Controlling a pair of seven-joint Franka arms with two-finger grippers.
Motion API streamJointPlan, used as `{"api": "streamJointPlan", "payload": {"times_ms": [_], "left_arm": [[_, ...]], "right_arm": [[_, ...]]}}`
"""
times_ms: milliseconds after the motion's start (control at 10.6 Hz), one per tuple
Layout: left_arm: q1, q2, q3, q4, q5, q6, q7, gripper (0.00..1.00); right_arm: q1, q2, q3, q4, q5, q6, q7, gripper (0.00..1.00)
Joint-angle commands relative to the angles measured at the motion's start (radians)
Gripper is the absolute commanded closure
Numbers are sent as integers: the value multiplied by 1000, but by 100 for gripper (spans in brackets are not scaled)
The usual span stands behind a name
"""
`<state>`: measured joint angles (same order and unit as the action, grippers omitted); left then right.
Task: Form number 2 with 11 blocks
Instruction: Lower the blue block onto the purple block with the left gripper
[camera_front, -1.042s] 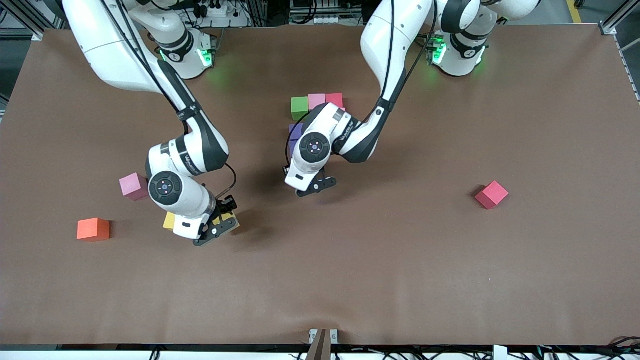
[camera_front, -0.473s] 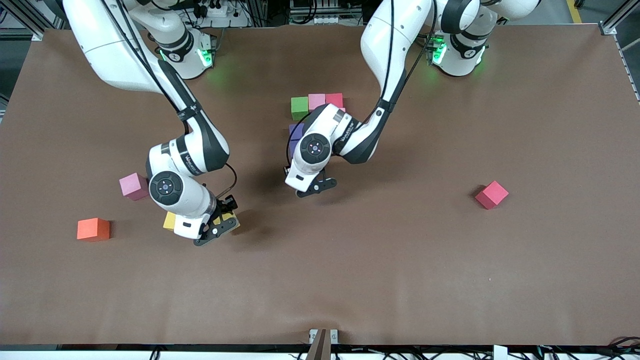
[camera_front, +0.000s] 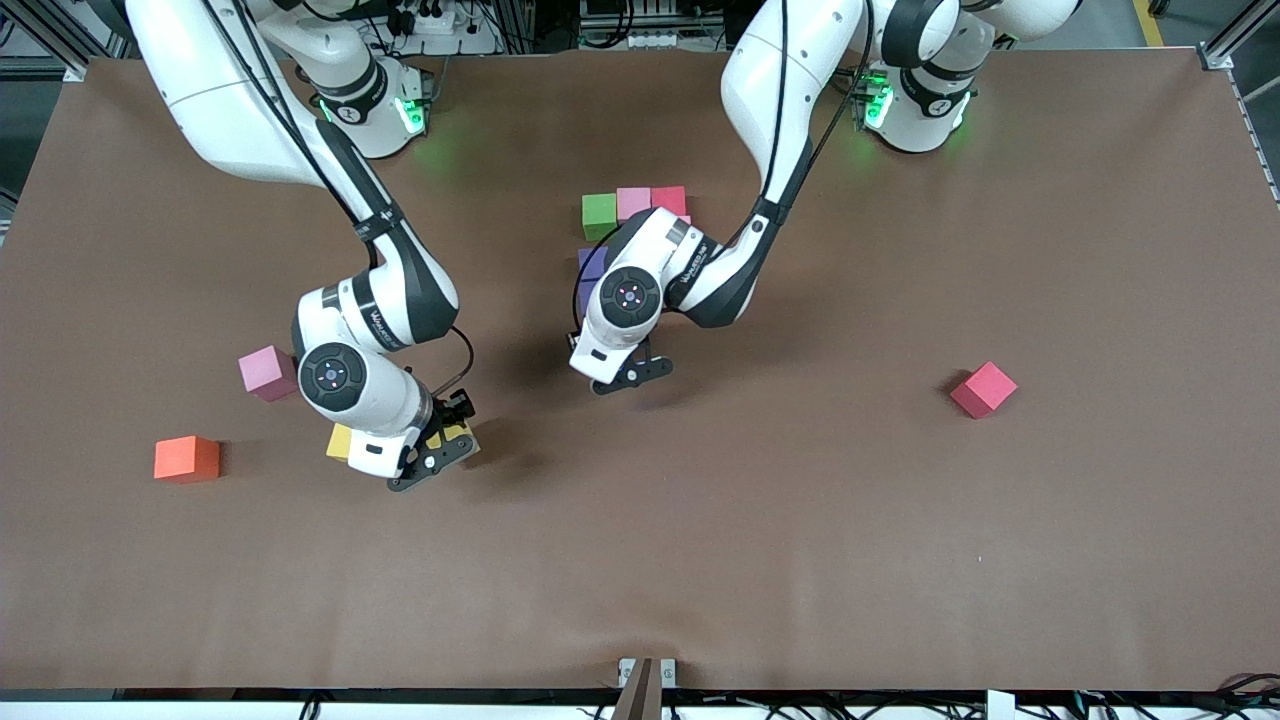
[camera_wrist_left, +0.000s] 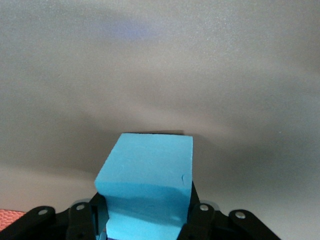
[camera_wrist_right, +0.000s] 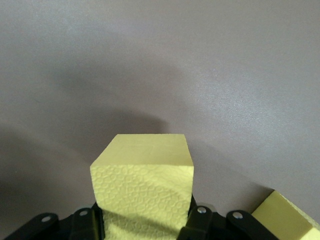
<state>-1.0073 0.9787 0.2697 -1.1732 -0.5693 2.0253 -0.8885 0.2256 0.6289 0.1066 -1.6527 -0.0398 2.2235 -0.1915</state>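
A green block (camera_front: 599, 215), a pink block (camera_front: 633, 202) and a crimson block (camera_front: 669, 199) touch in a row near the robots' bases. A purple block (camera_front: 592, 262) sits just nearer the camera than the green one. My left arm hides much of this number 2. My left gripper (camera_front: 628, 376) (camera_wrist_left: 145, 220) hangs over the table's middle, shut on a cyan block (camera_wrist_left: 147, 175). My right gripper (camera_front: 432, 462) (camera_wrist_right: 142, 225) is shut on a yellow block (camera_front: 457, 434) (camera_wrist_right: 142, 180). A second yellow block (camera_front: 340, 441) (camera_wrist_right: 287, 215) lies beside it on the table.
Loose blocks lie on the brown table (camera_front: 760, 540): a pink one (camera_front: 265, 371) and an orange one (camera_front: 186, 458) toward the right arm's end, and a crimson one (camera_front: 983, 389) toward the left arm's end.
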Motion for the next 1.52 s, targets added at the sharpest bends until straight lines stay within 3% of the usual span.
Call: {"api": "streamJointPlan", "payload": {"times_ms": [0, 95, 284, 1420], "left_arm": [[-16, 32, 17, 29, -40, 35, 32, 68], [-22, 34, 19, 27, -72, 58, 54, 51], [-39, 32, 25, 23, -95, 108, 71, 0], [-56, 29, 28, 7, -80, 110, 144, 0]], "right_arm": [[-6, -17, 8, 1, -9, -21, 11, 100], [-6, -17, 8, 1, -8, -21, 11, 100], [-6, -15, 8, 1, -5, -21, 11, 100], [-6, -17, 8, 2, -2, -22, 20, 100]]}}
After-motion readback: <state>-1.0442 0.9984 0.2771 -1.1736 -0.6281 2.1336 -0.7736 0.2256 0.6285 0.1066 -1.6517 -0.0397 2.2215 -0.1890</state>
